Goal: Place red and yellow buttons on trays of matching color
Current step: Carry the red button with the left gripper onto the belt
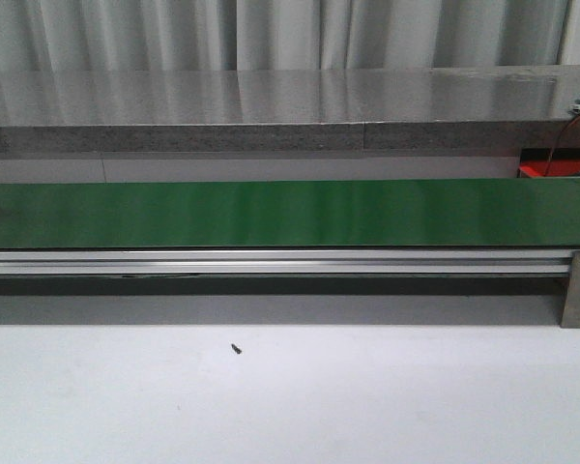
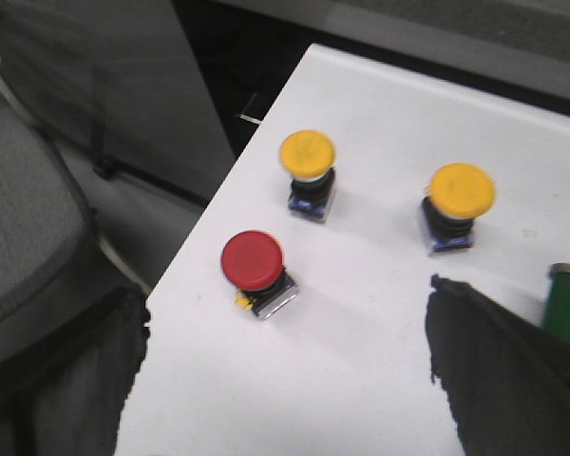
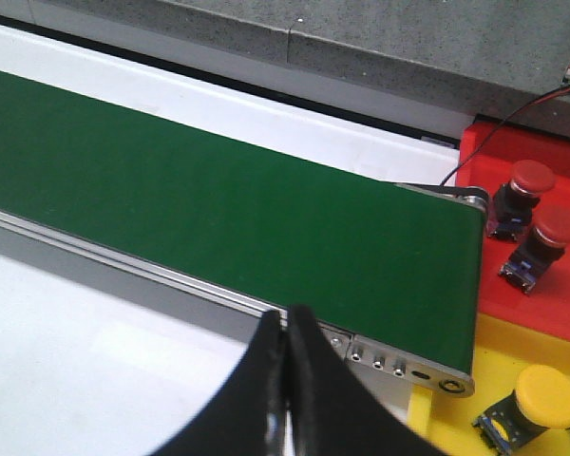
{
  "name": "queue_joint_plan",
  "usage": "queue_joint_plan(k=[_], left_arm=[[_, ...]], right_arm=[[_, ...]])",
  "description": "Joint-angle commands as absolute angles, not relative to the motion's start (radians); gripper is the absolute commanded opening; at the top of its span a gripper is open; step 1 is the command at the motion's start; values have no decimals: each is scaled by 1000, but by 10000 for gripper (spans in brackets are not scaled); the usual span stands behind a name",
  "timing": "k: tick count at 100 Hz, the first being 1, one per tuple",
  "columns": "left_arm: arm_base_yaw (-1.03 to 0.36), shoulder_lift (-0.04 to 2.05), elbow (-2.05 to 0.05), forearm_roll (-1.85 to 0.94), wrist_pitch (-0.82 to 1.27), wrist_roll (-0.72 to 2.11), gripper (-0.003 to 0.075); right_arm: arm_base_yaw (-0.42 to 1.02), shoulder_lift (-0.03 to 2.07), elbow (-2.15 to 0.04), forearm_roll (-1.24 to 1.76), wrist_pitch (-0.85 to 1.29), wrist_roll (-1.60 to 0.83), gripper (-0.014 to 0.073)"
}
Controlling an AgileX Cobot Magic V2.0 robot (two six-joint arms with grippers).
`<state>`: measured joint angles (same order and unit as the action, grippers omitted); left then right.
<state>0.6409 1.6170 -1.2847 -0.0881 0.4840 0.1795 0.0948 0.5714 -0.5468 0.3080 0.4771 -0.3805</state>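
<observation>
Black fingers of the right pincer (image 3: 285, 380) are pressed together with nothing between them, hanging over the near rail of the green conveyor belt (image 3: 218, 199). Past the belt's right end, two red buttons (image 3: 530, 179) (image 3: 557, 228) sit on a red tray (image 3: 551, 285), and a yellow button (image 3: 543, 391) sits on a yellow tray (image 3: 456, 423) nearer. The left pincer (image 2: 285, 380) is spread wide and empty above the white counter (image 2: 361, 361). On that counter, near its corner, stand one red button (image 2: 253, 260) and two yellow buttons (image 2: 307, 152) (image 2: 462, 189), apart from one another.
</observation>
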Motion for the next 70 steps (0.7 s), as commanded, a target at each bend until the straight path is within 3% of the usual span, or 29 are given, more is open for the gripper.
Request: queue_joint_plan(k=[1, 24, 70], left_arm=[[665, 1627, -1312, -99, 397, 161, 579], [678, 1766, -1315, -91, 318, 145, 579], [676, 1953, -1496, -91, 354, 145, 579]], right_arm=[[91, 571, -573, 309, 411, -381, -60], [91, 571, -573, 309, 411, -381, -60], [91, 571, -573, 309, 411, -381, -60]])
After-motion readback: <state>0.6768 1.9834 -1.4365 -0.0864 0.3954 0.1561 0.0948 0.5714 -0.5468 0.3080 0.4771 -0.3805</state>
